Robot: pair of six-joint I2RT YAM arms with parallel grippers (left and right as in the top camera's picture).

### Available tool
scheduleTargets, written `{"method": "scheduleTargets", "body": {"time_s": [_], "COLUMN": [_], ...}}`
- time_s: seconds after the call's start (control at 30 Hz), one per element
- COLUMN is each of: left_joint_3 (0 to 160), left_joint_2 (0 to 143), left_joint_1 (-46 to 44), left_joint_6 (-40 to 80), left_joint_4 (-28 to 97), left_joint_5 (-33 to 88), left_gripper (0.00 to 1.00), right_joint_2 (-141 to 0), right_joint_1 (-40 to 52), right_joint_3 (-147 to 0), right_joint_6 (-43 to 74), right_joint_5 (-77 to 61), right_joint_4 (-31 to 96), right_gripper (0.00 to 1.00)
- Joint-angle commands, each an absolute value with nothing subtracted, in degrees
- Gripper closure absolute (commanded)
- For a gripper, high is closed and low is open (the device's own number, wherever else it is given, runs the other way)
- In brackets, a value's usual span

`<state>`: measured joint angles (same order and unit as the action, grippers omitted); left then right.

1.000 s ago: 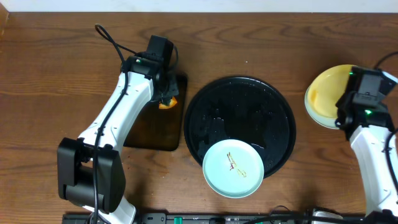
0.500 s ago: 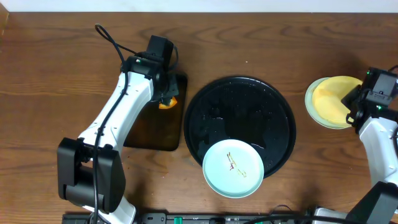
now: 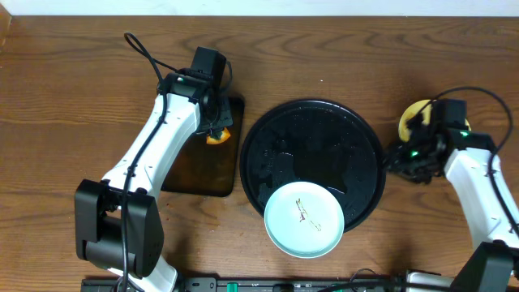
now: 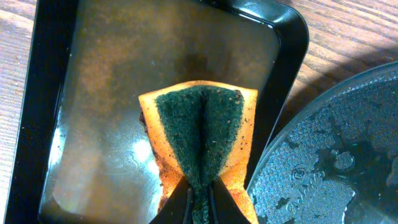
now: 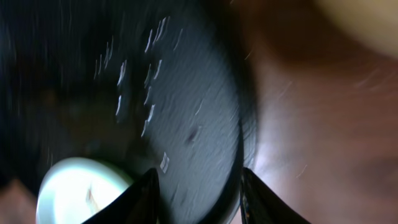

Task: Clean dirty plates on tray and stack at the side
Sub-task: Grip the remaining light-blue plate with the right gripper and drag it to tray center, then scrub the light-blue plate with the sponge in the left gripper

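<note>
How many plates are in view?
2: a mint-white plate on the black tray's near rim; a yellow plate right of it, mostly behind the right arm. More may be hidden.

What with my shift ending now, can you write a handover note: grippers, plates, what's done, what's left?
Left gripper: shut on the folded sponge, over the small rectangular tray.
Right gripper: open, empty, above the right rim of the black tray; its view is blurred.
Yellow plate: on the tabletop right of the black tray, mostly covered.
Mint plate: on the black tray's near edge, overhanging it, brown streaks showing.
Done: yellow plate set aside. Left: wipe the mint plate, stack it on the yellow one. No third plate is visible.
</note>
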<state>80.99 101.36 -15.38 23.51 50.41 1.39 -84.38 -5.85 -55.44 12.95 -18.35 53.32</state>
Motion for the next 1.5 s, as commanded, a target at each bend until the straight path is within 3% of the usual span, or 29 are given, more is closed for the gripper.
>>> {"method": "scheduleTargets", "body": {"time_s": [0.0, 0.17, 0.5, 0.57, 0.7, 0.77, 1.03, 1.47], "left_joint_3": [80.77, 80.79, 80.77, 80.77, 80.77, 80.79, 80.79, 80.77], "left_joint_2": [101.51, 101.51, 101.51, 101.51, 101.51, 101.51, 101.51, 103.9], "left_joint_1": [-15.07, -15.07, -15.07, -15.07, -15.07, -15.07, -15.99, -31.99], "left_joint_6": [22.59, 22.57, 22.59, 22.59, 22.59, 22.59, 21.15, 20.53], "left_joint_4": [50.57, 50.57, 50.96, 50.96, 50.98, 51.0, 50.22, 44.66], "left_joint_5": [1.54, 1.54, 1.54, 1.54, 1.54, 1.87, 12.29, 14.98], "left_gripper": [0.92, 0.92, 0.92, 0.92, 0.92, 0.92, 0.92, 0.92], "right_joint_2": [-84.33, -84.33, -84.36, -84.36, -84.33, -84.33, -84.36, -87.61], "right_joint_1": [-0.64, 6.61, 15.11, 15.55, 15.62, 15.62, 15.64, 15.64], "right_joint_3": [-55.2, -52.01, -39.68, -38.7, -38.11, -38.13, -38.11, -38.06], "right_joint_6": [10.83, 14.66, 21.85, 21.87, 22.31, 22.79, 26.13, 26.22], "right_joint_5": [-22.11, -22.11, -24.12, -24.03, -23.81, -23.73, -15.46, -12.05], "right_joint_4": [57.84, 61.47, 49.21, 46.65, 40.77, 37.06, 21.56, 20.73], "right_gripper": [0.59, 0.59, 0.62, 0.69, 0.94, 0.99, 0.99, 0.99]}}
